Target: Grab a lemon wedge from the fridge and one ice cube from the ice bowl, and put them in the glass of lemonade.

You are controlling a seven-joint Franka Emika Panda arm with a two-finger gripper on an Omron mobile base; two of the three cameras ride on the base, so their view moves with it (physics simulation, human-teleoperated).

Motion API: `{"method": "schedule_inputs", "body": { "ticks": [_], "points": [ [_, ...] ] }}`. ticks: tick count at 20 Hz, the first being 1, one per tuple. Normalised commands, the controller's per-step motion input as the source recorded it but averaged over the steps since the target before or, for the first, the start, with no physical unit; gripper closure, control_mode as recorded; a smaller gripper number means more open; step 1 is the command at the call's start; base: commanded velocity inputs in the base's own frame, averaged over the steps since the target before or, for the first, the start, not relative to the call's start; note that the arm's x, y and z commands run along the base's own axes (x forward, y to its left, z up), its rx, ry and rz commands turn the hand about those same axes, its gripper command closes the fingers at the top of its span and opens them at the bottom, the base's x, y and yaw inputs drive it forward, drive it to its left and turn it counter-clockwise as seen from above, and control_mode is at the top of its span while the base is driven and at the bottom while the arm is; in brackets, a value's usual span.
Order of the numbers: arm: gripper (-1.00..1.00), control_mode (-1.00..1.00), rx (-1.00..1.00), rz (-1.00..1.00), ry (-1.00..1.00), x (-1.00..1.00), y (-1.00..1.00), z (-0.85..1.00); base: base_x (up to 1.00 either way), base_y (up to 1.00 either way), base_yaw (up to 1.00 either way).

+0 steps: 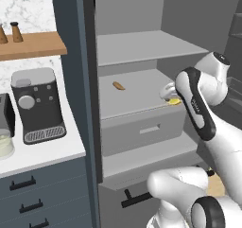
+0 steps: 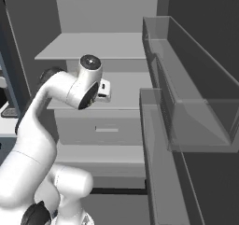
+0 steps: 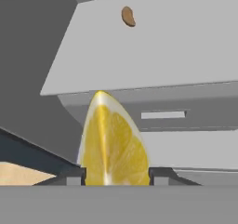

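Left base view: open fridge (image 1: 142,47), pale shelves. Lemon wedge (image 1: 175,101) at front right edge of middle shelf, partly behind arm. Brownish-orange food item (image 1: 118,85) farther back left on same shelf. Coffee machine (image 1: 38,104) on worktop (image 1: 52,151) left of fridge.

Right base view: arm reaches toward fridge's middle shelf.

Hand view: pincer (image 3: 116,175) gripping lemon wedge (image 3: 113,141) between fingertips (image 3: 73,175), in front of fridge drawer.

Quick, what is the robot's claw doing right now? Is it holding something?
Gripper: closed on the small bright yellow lemon wedge, which sits between its two dark finger tips in front of the open dark grey fridge.
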Motion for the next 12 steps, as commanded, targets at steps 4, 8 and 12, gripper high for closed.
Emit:
{"method": "schedule_inputs", "body": {
  "ticks": [4, 8, 12],
  "points": [
    [1.0, -1.0, 0.0, 0.0, 0.02, -1.0, 0.0, 0.71, 0.0, 0.0, 0.0],
    [1.0, -1.0, 0.0, 0.0, 0.0, -1.0, 0.03, 0.57, 0.0, 0.0, 0.0],
    [1.0, -1.0, -0.01, -0.03, 0.0, -0.98, 0.13, 0.09, 0.0, 0.0, 0.0]
  ]
}}
